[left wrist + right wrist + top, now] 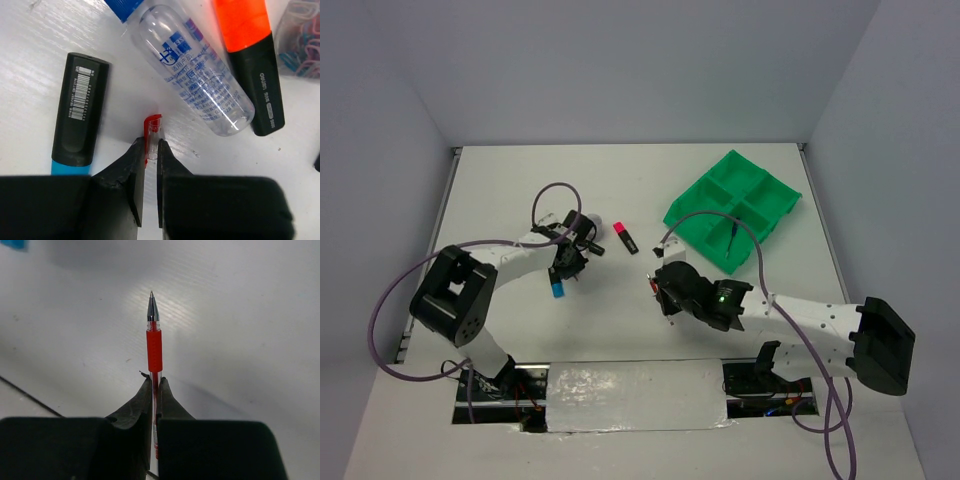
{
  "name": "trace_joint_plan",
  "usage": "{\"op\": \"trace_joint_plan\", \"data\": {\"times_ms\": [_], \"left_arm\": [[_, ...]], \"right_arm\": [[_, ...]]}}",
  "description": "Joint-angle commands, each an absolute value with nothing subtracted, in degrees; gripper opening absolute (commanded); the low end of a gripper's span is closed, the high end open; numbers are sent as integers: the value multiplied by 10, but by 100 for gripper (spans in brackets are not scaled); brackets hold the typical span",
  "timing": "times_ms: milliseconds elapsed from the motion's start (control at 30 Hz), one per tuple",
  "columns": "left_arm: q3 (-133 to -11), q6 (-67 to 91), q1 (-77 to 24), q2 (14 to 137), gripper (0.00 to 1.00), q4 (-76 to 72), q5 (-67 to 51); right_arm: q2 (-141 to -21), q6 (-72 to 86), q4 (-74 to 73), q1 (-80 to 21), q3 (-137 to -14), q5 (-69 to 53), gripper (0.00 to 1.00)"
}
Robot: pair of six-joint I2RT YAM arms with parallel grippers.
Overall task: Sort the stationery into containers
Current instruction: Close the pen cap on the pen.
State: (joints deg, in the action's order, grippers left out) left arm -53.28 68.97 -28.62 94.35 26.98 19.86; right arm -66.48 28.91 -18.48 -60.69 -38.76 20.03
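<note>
left hand [150, 146]: pinches the red-ended pen [153, 126] (clear tube [200, 80] just beside, blue-ended highlighter [80, 110] on other side) | right hand [154, 384]: pinches red pen [154, 347], metal tip forward, over worktop [240, 315]

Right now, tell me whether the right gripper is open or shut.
Shut on the red pen: the right gripper pinches its barrel.

The tray [782, 200] is sitting at the table's [520, 180] far right, a loose pen [732, 240] in its near compartment. A highlighter [625, 238] is being flanked by the left gripper [151, 146], clamping a second pen [153, 127], and the right gripper [154, 382], clamping a third pen [154, 347].
</note>
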Motion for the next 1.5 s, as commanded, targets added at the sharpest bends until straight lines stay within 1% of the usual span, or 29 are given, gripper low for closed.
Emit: {"op": "trace_joint_plan", "data": {"times_ms": [0, 33, 133, 333, 400, 600, 800, 1000, 1467], "left_arm": [[-477, 655, -287, 944, 0, 222, 134], [-471, 645, -288, 907, 0, 214, 132], [-468, 619, -305, 828, 0, 198, 135], [-452, 585, -327, 687, 0, 166, 111], [-440, 590, -335, 644, 0, 151, 98], [-397, 592, -375, 552, 0, 74, 75], [-392, 586, -395, 516, 0, 62, 82], [-385, 588, -400, 503, 0, 54, 86], [-372, 589, -402, 500, 0, 41, 95]], "right_arm": [[-638, 260, -71, -603, -352, 122, 0], [-629, 258, -49, -603, -342, 83, 0], [-632, 270, 18, -603, -313, 47, 0], [-691, 330, 121, -605, -308, 15, 0], [-698, 351, 178, -619, -305, 15, 0], [-705, 368, 243, -655, -324, 58, 0], [-706, 393, 237, -664, -338, 112, 0], [-697, 405, 246, -666, -329, 126, 0], [-686, 392, 231, -666, -342, 97, 0]]}}
